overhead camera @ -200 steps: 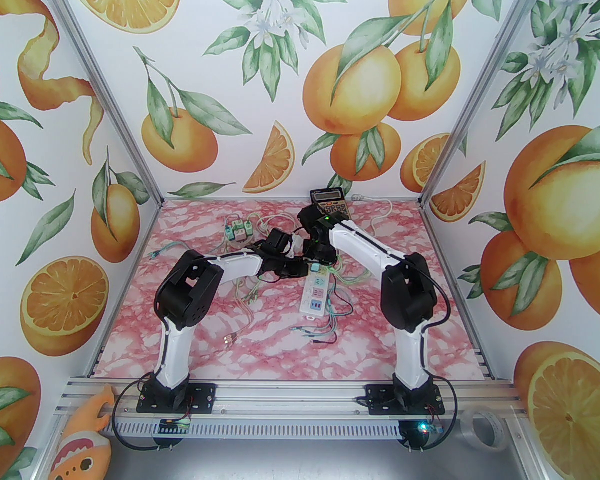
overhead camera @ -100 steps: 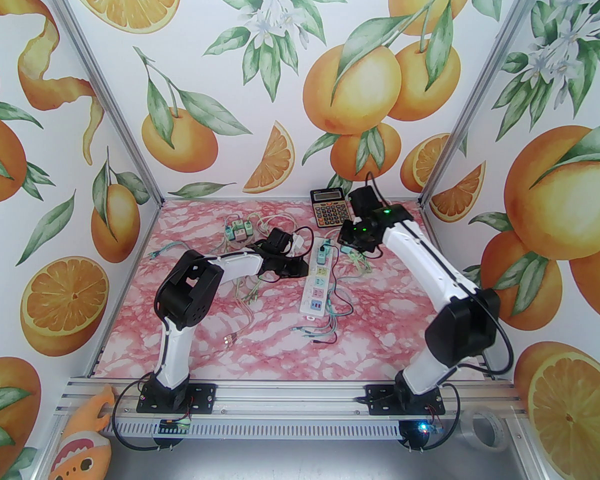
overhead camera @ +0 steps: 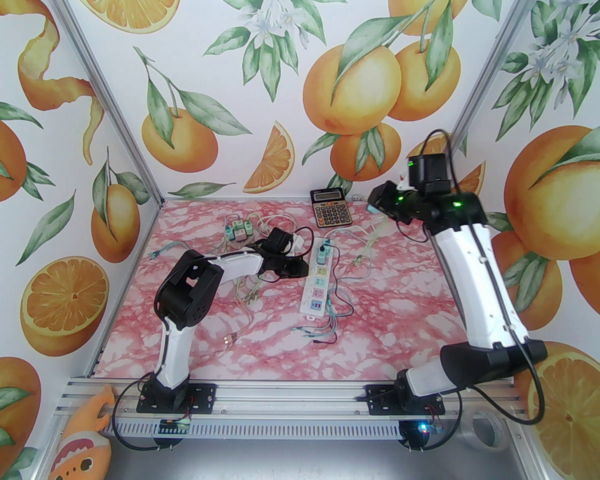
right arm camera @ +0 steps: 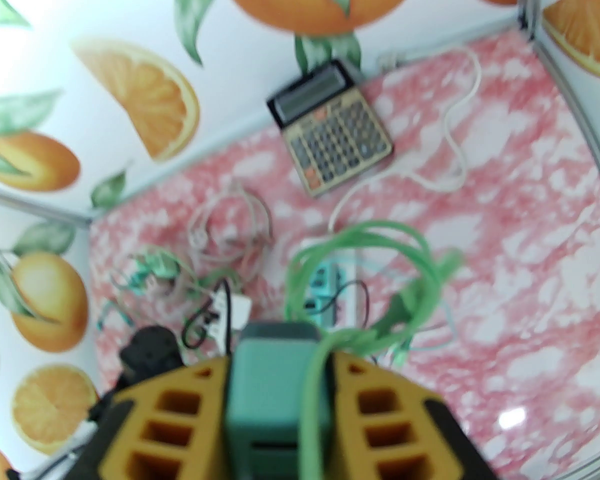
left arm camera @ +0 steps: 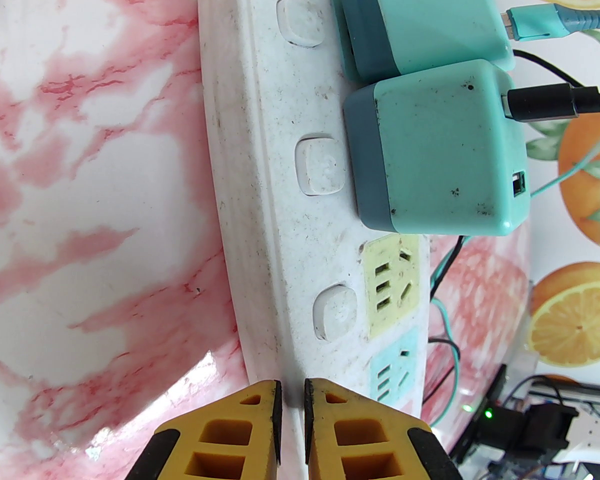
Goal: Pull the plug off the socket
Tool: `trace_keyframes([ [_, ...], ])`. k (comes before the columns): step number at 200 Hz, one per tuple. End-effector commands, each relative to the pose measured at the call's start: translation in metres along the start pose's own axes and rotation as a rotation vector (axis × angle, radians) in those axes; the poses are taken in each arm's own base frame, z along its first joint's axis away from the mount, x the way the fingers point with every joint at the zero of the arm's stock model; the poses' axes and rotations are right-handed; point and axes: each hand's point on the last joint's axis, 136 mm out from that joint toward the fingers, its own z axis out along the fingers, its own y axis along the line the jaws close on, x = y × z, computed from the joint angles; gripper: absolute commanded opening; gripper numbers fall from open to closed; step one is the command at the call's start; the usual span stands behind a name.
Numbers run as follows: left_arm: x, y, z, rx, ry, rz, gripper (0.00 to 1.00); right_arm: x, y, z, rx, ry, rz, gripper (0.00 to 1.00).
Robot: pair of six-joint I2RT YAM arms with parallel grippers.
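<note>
The teal plug (right arm camera: 272,398) is being gripped in the right claw (right arm camera: 280,363), with the yellow fingers (right arm camera: 380,418) being pressed against its two sides. Plug and claw are being held high above the pink marbled table (overhead camera: 405,308), well apart from the socket strip. A green cable (right arm camera: 425,268) is being trailed from the plug, looping just beyond the fingertips and hanging below them. Down past that loop, blurred, the white power strip (overhead camera: 315,288) is being picked out well beneath this claw. Farther out again, the calculator (right arm camera: 332,133) is being seen by the back wall.

Across to the left claw (left arm camera: 292,398): it is being held shut, its fingers drawn almost together. The tips are being set at the long edge of the power strip (left arm camera: 260,168); whether the strip is being pressed cannot be told. Just beyond the tips and to their right, a blue socket (left arm camera: 395,373) and then a yellow socket (left arm camera: 392,288) are being shown. Farther beyond, two teal adapters (left arm camera: 440,153) are being seen seated in the strip, each with a cable plugged in.
</note>
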Motion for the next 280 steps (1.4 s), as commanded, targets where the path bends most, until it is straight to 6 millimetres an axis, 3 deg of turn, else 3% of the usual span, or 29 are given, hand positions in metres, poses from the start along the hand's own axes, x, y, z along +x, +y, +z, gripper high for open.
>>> trace_keyframes([
  [1, 0.031, 0.028, 0.005, -0.105, 0.109, -0.048, 0.17, -0.007, -0.025, -0.017, 0.076, -0.022, 0.011, 0.25],
  [30, 0.028, 0.024, 0.001, -0.100, 0.104, -0.042, 0.18, -0.006, -0.069, -0.015, 0.197, -0.022, 0.030, 0.26],
  [66, 0.019, 0.012, -0.011, -0.088, 0.081, -0.020, 0.25, 0.010, -0.132, 0.004, 0.355, -0.001, 0.048, 0.26],
  [124, 0.001, -0.014, -0.038, -0.053, 0.031, 0.024, 0.41, 0.062, -0.202, 0.049, 0.485, 0.102, 0.079, 0.26],
  [156, -0.005, -0.023, -0.050, -0.045, 0.011, 0.041, 0.44, 0.072, -0.251, 0.044, 0.694, 0.112, 0.090, 0.27],
  [175, -0.006, -0.025, -0.052, -0.043, 0.006, 0.045, 0.46, 0.075, -0.259, 0.051, 0.677, 0.125, 0.091, 0.27],
  [196, -0.005, -0.024, -0.051, -0.042, 0.012, 0.040, 0.46, 0.087, -0.249, 0.073, 0.553, 0.173, 0.122, 0.27],
  [240, -0.003, -0.022, -0.052, -0.050, 0.011, 0.039, 0.46, 0.137, -0.265, 0.102, 0.531, 0.305, 0.234, 0.28],
  [280, 0.002, -0.019, -0.051, -0.051, 0.018, 0.031, 0.47, 0.175, -0.284, 0.107, 0.575, 0.378, 0.274, 0.29],
])
